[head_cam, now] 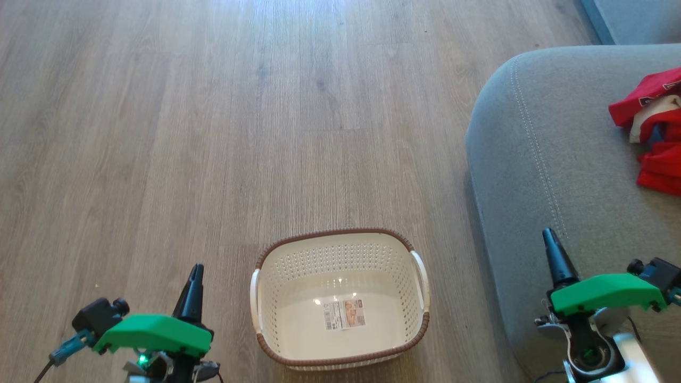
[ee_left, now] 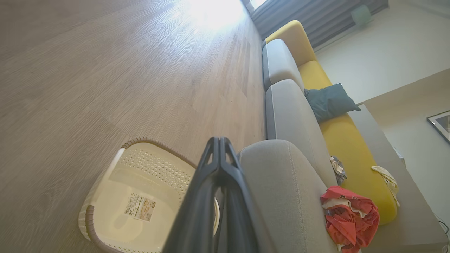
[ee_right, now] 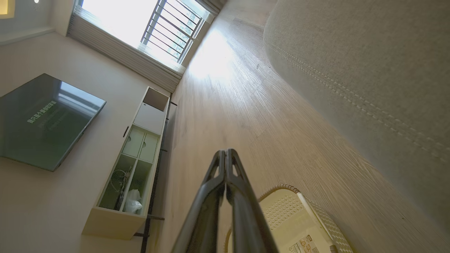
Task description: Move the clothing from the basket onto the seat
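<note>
Empty basket [head_cam: 340,250] on the floor, red clothing [head_cam: 657,133] heaped on the grey seat [head_cam: 558,159], left end effector [head_cam: 196,276] and right end effector [head_cam: 552,247] pressed together, empty; probably nothing remains to lift, so staying clear seems best.

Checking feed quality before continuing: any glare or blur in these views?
Head view: sharp, glints on the basket bottom by the label. Left wrist view: sunlight bleaches the far floor, jaws soft up close. Right wrist view: window blown out, wide-angle bending.
</note>
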You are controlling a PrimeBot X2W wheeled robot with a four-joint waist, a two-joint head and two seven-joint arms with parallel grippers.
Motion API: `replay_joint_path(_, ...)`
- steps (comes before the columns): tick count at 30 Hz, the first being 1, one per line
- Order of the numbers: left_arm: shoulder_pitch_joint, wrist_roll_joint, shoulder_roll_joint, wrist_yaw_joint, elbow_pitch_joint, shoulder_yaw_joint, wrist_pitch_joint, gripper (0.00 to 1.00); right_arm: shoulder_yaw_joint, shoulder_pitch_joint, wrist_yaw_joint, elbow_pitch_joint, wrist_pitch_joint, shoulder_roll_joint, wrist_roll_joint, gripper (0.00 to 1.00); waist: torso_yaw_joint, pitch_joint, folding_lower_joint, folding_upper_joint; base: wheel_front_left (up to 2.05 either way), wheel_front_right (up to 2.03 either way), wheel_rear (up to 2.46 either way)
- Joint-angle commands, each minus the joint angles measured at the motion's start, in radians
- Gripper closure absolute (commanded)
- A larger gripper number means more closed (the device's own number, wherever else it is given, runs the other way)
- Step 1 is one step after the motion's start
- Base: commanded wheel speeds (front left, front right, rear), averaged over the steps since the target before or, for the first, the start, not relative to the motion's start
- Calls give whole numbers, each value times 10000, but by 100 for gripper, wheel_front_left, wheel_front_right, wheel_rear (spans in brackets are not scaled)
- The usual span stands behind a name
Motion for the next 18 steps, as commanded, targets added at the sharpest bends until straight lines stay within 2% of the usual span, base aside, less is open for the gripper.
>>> replay_joint_path(1, -507, -325, 123, -114, -325, 291, 69, 100, -43, -222, 1, -443, 99, 45, 314, 100, -1, -7, 0, 0, 0, 0, 0)
replay_joint_path(18, -602, -1951, 130, -466, -338, 728, 536, 100, -422, -99, 1, -813, 577, 232, 1695, 100, -8, -58, 0, 0, 0, 0, 0)
